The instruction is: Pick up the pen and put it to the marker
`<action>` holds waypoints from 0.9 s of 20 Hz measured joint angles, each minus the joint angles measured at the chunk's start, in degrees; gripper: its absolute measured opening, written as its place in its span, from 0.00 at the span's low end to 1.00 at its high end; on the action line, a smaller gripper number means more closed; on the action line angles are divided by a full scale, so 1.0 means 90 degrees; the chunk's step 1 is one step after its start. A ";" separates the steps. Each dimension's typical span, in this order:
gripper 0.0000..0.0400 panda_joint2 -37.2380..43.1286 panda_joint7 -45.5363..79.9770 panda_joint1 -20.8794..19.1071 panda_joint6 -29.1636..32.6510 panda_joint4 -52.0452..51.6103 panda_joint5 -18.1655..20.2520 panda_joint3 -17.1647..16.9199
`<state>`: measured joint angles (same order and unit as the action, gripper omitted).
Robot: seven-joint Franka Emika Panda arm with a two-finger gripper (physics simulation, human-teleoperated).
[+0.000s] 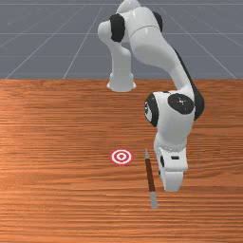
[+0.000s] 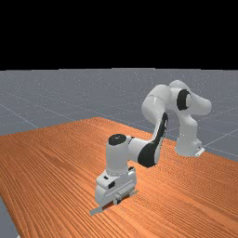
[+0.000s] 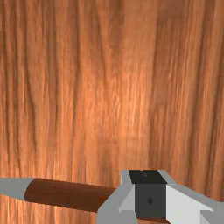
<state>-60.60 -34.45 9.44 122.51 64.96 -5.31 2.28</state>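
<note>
Wood [image 1: 133, 166] is stretching between pen [image 1: 150, 175] and target [image 1: 121, 156], giving passing room. Close by the gripper [image 2: 117, 201], the pen is blocking a low pass toward the target.

Looks bright on the table [image 1: 57, 199]. Puts soft grey shade on the arm [image 1: 148, 45]. Goes black high in the far view.
</note>
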 joint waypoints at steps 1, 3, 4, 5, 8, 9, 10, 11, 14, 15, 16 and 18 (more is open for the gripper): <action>0.00 -0.0093 0.0050 -0.0025 -0.0067 -0.0173 0.0065 0.0022; 0.00 -0.0616 0.0159 -0.0008 -0.0534 -0.1173 0.0109 -0.0002; 0.00 -0.1014 -0.0239 -0.0102 -0.0809 -0.1904 0.0210 0.0169; 0.00 -0.0671 -0.0196 -0.0114 -0.0380 -0.1154 0.0179 0.0148; 0.00 -0.1040 -0.0099 -0.0033 -0.0484 -0.1639 0.0074 0.0028; 0.00 -0.1031 -0.0124 -0.0049 -0.0459 -0.1601 0.0074 0.0030; 0.00 -0.1090 -0.0247 -0.0081 -0.0605 -0.1730 0.0073 0.0048; 0.00 -0.1080 -0.0167 -0.0080 -0.0615 -0.1718 0.0050 -0.0003; 0.00 -0.1305 -0.0210 -0.0117 -0.0617 -0.1949 0.0087 0.0025; 0.01 -0.1456 -0.0216 -0.0113 -0.0657 -0.2121 0.0090 0.0024; 0.01 -0.1532 -0.0221 -0.0109 -0.0680 -0.2272 0.0089 0.0024; 0.00 -0.1712 -0.0254 -0.0123 -0.0736 -0.2571 0.0112 0.0044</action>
<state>-76.01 -36.74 8.34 115.88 41.82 -4.30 2.67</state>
